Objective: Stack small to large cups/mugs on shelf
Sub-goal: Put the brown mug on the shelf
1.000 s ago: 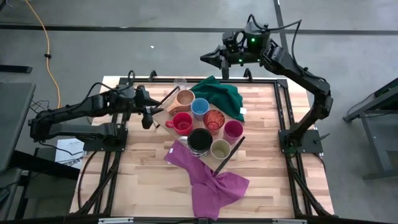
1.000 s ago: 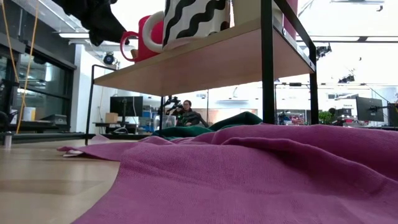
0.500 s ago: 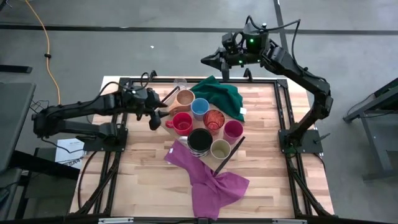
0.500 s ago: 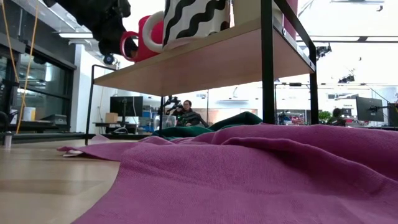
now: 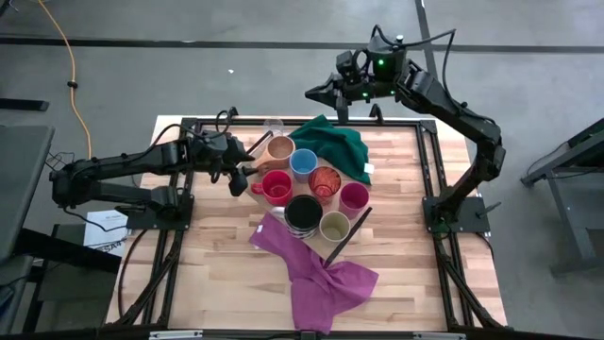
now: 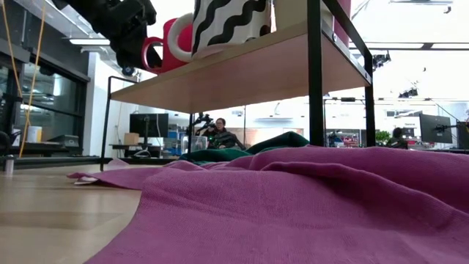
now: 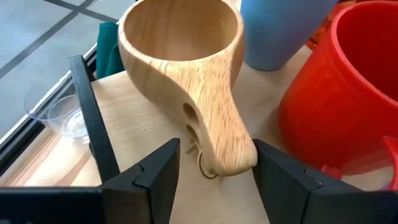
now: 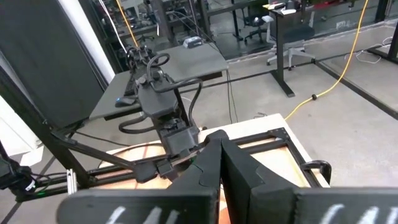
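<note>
On the shelf (image 5: 269, 165), a light board with black frame ends, stand a tan wooden cup (image 5: 280, 148), a red mug (image 5: 276, 186), blue (image 5: 302, 163), orange patterned (image 5: 325, 179), magenta (image 5: 354, 196), black (image 5: 302, 212) and olive-beige (image 5: 334, 226) cups. A clear glass (image 5: 274, 125) stands behind the shelf's left end. My left gripper (image 5: 243, 175) is open at the shelf's left end, one finger on either side of the free end of the tan cup's handle (image 7: 217, 134). My right gripper (image 5: 316, 92) hangs shut, high beyond the table's far edge.
A green cloth (image 5: 332, 144) lies at the shelf's far side and a purple cloth (image 5: 316, 274) spreads from its near end toward the table's front edge. The red mug (image 7: 348, 93) stands close beside my left gripper. A person sits far off in the room (image 6: 220, 136).
My left gripper has moved toward the table's right edge and slightly down, up to the tan cup's handle, staying open. The cups have kept still.
</note>
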